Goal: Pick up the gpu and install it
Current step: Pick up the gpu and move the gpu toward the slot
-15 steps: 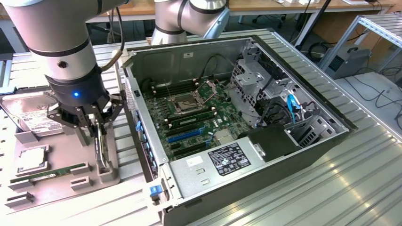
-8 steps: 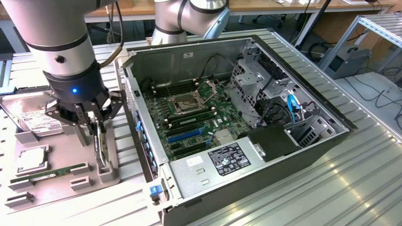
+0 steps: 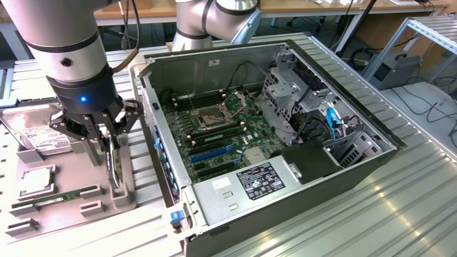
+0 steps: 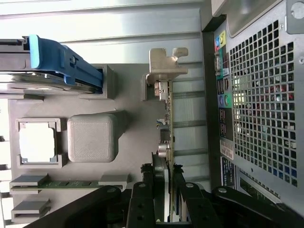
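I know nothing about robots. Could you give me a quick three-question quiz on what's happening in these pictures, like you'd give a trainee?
1. What is the gripper closed on?
A) the silver hard drive
B) the gpu
C) the green memory stick
2. True or false: the gpu is already plugged in inside the computer case.
3. Fill in: in the exterior view, the gray tray lies on the case's ____ side.

Key: 1 B. 2 False: it stands on edge in the tray. 3 Left.
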Motion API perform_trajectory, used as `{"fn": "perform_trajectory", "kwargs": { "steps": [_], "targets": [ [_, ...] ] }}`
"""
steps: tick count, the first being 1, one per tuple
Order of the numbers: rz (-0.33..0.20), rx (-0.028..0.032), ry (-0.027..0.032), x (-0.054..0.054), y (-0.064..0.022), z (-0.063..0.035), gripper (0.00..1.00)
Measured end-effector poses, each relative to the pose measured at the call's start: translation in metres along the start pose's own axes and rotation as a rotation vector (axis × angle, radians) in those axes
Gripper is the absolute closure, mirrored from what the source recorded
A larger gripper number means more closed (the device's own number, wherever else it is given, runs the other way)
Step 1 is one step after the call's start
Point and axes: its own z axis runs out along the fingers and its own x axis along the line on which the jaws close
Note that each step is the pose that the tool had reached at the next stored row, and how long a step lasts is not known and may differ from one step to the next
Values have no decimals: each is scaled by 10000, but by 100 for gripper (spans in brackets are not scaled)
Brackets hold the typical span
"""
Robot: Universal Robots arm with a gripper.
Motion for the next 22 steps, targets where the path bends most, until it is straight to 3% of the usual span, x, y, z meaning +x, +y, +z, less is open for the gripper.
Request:
{"fn": "perform_trajectory", "kwargs": {
  "steps": [22],
  "targets": [
    [0, 0, 0, -5, 0, -184, 73]
  ]
}}
